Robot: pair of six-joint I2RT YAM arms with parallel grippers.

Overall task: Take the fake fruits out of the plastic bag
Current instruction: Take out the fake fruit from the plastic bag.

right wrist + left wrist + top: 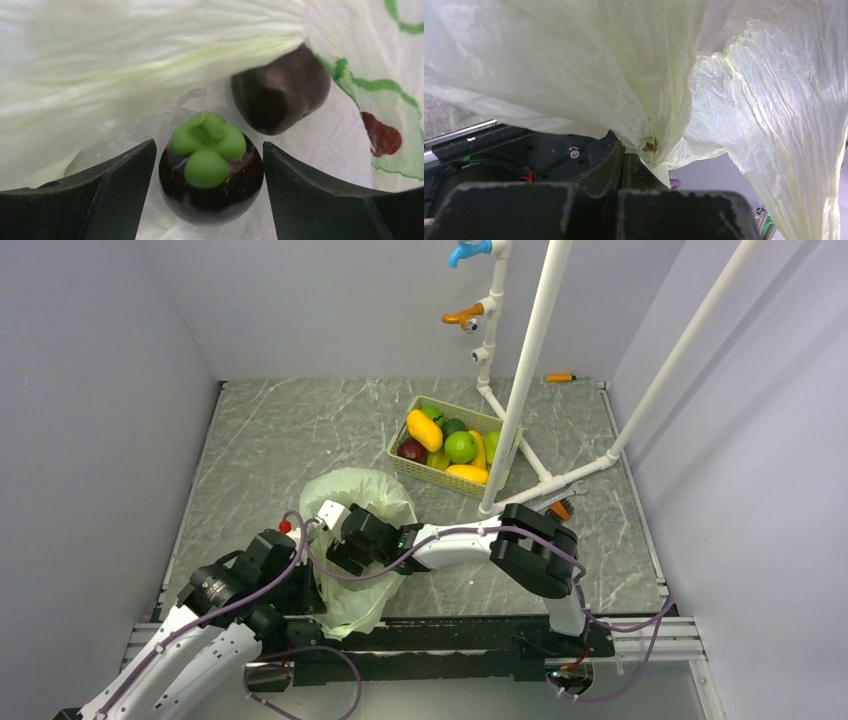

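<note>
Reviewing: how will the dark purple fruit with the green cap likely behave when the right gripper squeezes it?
The dark purple fruit looks round and glossy, so it may slip out from between the fingers of the right gripper. Resting on loose plastic bag film, it probably rolls when nudged. It seems rigid moulded plastic, likely light.
</note>
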